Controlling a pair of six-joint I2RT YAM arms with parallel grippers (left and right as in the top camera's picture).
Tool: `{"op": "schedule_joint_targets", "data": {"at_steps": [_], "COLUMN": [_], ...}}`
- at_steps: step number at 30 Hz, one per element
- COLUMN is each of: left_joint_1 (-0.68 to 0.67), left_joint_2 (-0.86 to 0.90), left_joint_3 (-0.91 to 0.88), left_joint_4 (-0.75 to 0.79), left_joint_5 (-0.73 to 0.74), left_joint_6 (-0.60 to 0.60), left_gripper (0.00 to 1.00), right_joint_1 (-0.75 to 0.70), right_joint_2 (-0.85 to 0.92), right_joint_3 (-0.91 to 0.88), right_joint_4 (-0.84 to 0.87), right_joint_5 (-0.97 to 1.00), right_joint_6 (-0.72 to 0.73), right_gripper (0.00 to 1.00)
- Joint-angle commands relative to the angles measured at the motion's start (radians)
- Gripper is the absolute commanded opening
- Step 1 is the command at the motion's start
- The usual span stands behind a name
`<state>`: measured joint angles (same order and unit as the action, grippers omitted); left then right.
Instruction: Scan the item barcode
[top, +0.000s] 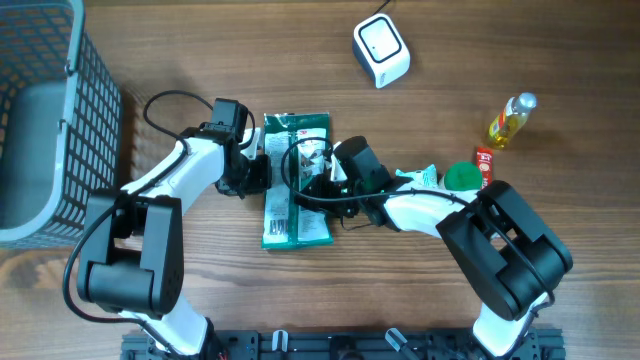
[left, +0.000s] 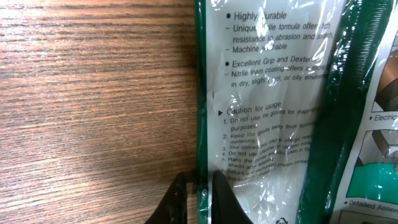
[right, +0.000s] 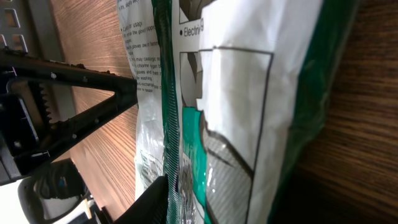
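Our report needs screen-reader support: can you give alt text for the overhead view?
Two robot arms meet at a green and white packet at centre; the left gripper pinches its left edge, the right gripper is at its right side. A white scanner sits beyond, a basket far left, an oil bottle at right.

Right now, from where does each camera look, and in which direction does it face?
Overhead: above the table, looking straight down; both arms show, left tool and right tool at the glove packet.
Left wrist: on the left arm, facing the packet's printed edge; its fingers pinch it.
Right wrist: low beside the packet, looking along it; one own finger shows.
Shared: all see the packet; right wrist also sees the left tool.
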<state>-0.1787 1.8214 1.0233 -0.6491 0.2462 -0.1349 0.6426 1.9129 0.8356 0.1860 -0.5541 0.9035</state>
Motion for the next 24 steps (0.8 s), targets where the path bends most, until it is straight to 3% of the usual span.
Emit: {"op": "schedule_joint_targets", "data": {"at_steps": [1,12,21,24], "left_joint_1": [-0.009,-0.009,-0.009,-0.009], "left_joint_2": [0.029,0.029,0.029,0.028], "left_joint_3": [-0.032,-0.032,-0.032,-0.032], "left_joint_4": [0.006,0.006,0.007,0.006], "left_joint_5": [-0.011,-0.011,-0.011,-0.011], "left_joint_6": [0.016,0.016,0.016,0.016], "left_gripper": [0.06,0.06,0.06,0.04], "right_joint_1": [-0.006,-0.015,-0.017,-0.017], "right_joint_2": [0.023,0.023,0.023,0.023], "right_joint_3": [-0.013,-0.013,-0.013,-0.013], "right_joint_4": [-0.006,-0.037,-0.038,-0.038], "right_joint_5": [0.050,0.094,0.090,0.090], "right_joint_6": [-0.002,0.049,0.039,0.039], "right_gripper": [0.33,0.37,0.04,0.04]}}
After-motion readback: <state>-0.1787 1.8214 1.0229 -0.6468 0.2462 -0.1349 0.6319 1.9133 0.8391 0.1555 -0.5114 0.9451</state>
